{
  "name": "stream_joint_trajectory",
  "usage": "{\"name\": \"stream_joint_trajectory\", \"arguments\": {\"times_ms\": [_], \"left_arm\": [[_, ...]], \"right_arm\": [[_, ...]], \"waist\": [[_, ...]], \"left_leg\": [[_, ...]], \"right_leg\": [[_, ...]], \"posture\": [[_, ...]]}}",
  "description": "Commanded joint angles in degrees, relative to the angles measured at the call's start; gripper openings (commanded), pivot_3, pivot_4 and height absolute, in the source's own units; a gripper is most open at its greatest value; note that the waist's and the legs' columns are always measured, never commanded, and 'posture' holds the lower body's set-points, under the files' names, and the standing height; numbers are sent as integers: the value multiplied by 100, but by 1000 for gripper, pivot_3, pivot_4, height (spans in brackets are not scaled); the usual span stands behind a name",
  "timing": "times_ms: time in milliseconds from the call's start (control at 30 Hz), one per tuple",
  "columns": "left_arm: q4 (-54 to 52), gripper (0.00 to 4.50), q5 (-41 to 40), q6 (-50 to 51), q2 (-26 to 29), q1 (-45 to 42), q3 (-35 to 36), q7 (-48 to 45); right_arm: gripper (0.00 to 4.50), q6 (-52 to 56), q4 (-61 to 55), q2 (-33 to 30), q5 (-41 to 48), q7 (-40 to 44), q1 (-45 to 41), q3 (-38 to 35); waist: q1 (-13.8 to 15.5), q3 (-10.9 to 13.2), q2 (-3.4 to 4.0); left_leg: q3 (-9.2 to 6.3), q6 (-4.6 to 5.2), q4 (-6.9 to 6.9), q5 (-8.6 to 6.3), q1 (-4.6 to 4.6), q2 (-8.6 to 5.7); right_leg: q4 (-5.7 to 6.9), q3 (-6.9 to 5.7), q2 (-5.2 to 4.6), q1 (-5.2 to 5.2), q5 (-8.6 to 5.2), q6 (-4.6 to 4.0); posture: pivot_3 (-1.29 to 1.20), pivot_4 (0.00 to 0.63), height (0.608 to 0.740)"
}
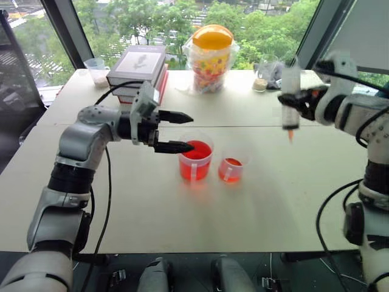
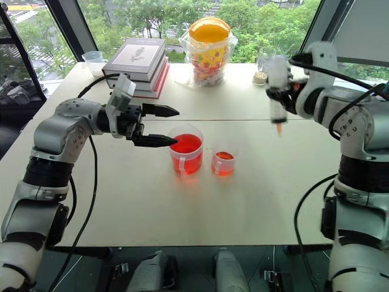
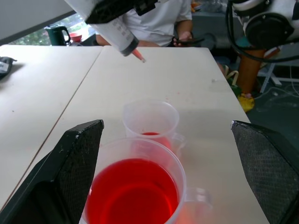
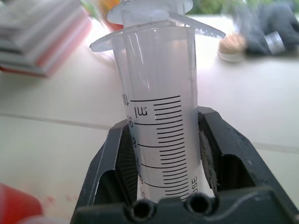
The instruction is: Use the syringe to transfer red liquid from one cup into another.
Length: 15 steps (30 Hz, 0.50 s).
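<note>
Up above the desk [image 1: 255, 213], off to the right of the small cup [image 1: 230, 170], the right hand [image 4: 161, 154] is clamped around the syringe [image 1: 290, 115] barrel. Long axis upright, reddish tip pointing straight down, well clear of the surface. The barrel looks empty, so I'd call this the approach for a draw. Next up: swing across over the fuller large cup [image 1: 196, 159], line up the tip and dip in. The left hand [image 1: 182, 131] is spread wide, in the air above and to the left of that large cup without gripping it.
</note>
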Motion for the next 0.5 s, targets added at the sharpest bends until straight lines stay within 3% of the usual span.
{"name": "stream_joint_trajectory", "arguments": {"times_ms": [33, 200, 500], "left_arm": [[222, 4500, -1, -169, 33, -329, 220, -68], [563, 4500, 89, -294, 112, -573, 229, -173], [767, 4500, 189, -257, 380, -792, 365, -226]], "right_arm": [[1441, -1020, -909, 671, 468, 185, 50, -293], [1441, -1605, -1210, 1808, 1143, 231, 378, -253], [1441, -3548, -983, 2530, 96, 872, 1631, 1358]], "waist": [[15, 0, 0], [35, 0, 0], [17, 0, 0]], "left_leg": [[0, -1, 0, 1, 0, 0], [4, -2, 4, 1, -2, -3], [2, -2, 5, 1, -3, -5]], "right_leg": [[2, -1, 0, 0, 0, 0], [0, -5, -9, 6, 0, 0], [-1, -11, -10, 7, 0, 0]], "posture": [[0, 150, 740], [0, 150, 740], [0, 150, 740]]}}
